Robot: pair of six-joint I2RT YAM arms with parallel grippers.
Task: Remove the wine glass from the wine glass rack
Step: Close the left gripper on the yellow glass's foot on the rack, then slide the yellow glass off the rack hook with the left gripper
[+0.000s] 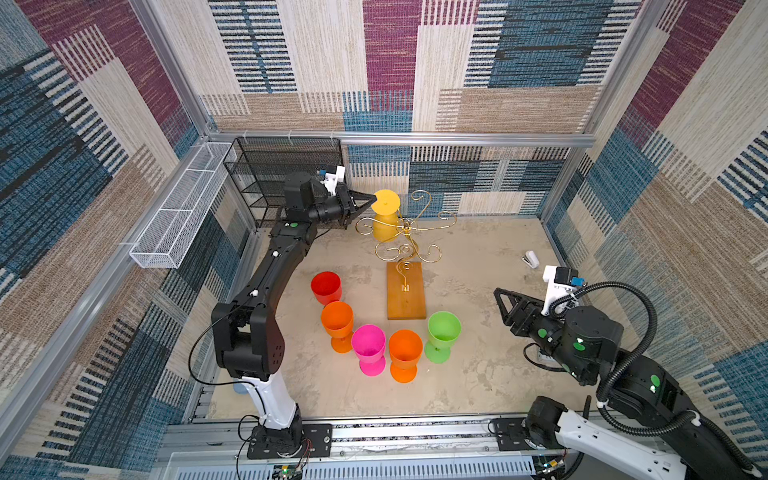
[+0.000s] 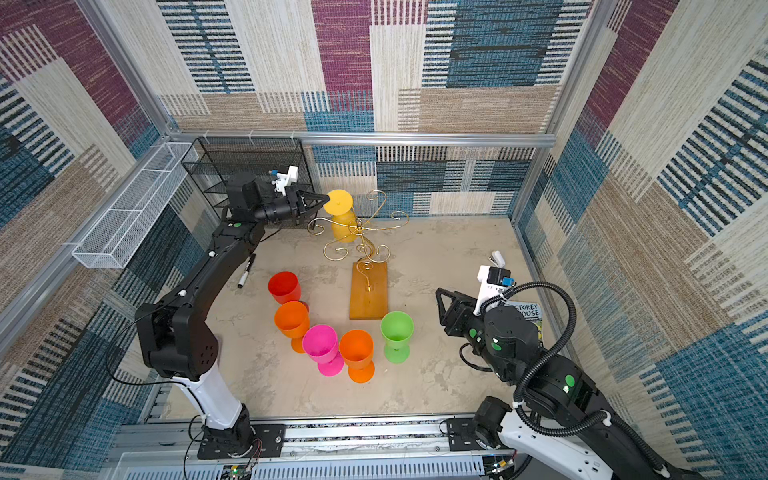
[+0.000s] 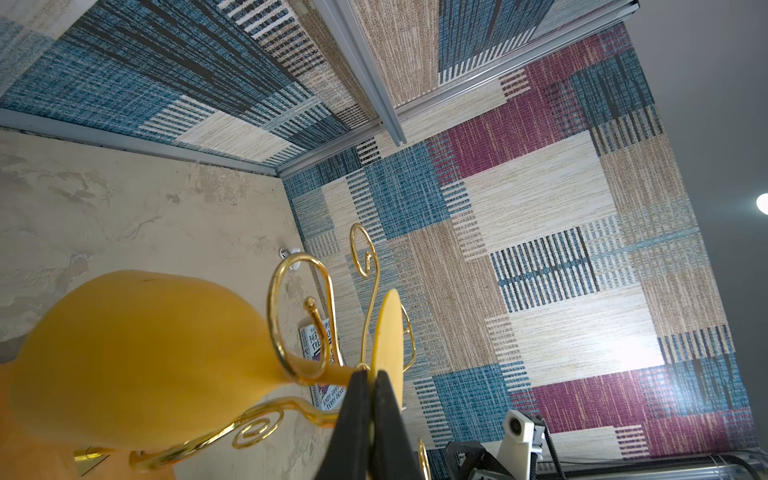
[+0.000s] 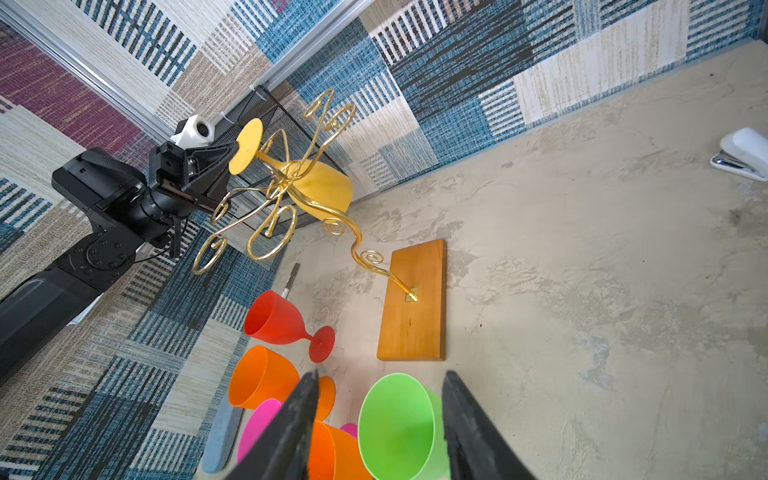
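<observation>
Six plastic wine glasses show in both top views. Five stand upright at lower centre on the mottled beige table (image 1: 478,257): one red glass (image 1: 326,286), two orange glasses (image 1: 337,320) (image 1: 405,351), one pink glass (image 1: 368,343) and one green glass (image 1: 444,330). One yellow plastic wine glass (image 1: 384,230) hangs bowl-down at upper centre in the thin gold wire wine glass rack (image 1: 406,295). Patchwork woven wall panels (image 1: 390,54) enclose the room. The left pincer (image 1: 373,200) is clamped on the yellow glass's foot. At centre right, the right pincer (image 1: 497,293) stands apart, holding nothing.

Six wine glasses (image 1: 368,343), one rack (image 1: 406,291)
</observation>
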